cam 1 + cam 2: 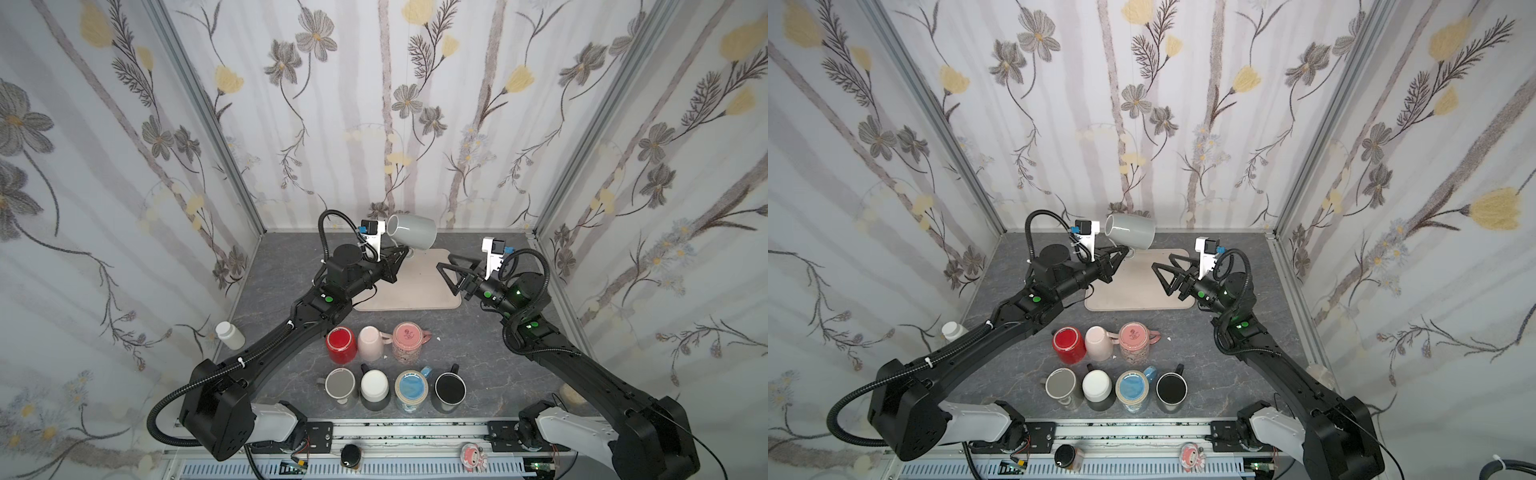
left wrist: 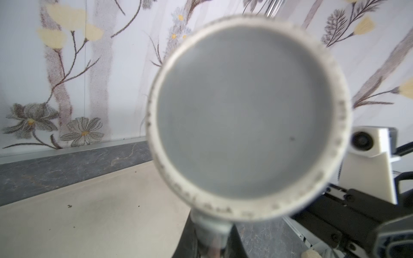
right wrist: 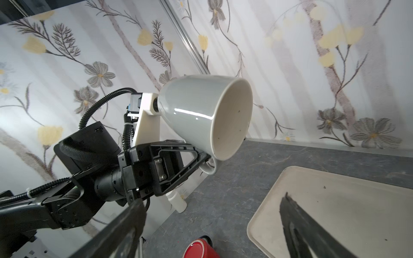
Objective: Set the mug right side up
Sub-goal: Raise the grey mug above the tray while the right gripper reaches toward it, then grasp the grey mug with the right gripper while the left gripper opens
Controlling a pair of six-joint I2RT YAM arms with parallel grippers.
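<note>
The left gripper (image 1: pixel 402 252) has its jaws clamped on the handle (image 3: pixel 209 169) of the grey mug (image 1: pixel 412 232) and holds it in the air over the far end of the beige tray (image 1: pixel 415 291). The mug lies on its side (its mouth points toward the right gripper (image 1: pixel 444 260), whose jaws are apart and hold nothing). The turn looks half done. Next, the right gripper should close in and take the mug over from the left one, with the mug still on its side.

You're boxed in by floral walls (image 1: pixel 374 104) joined at metal posts (image 1: pixel 209 124). Your bench (image 1: pixel 282 270) looks dark grey and veined, perhaps stone.
</note>
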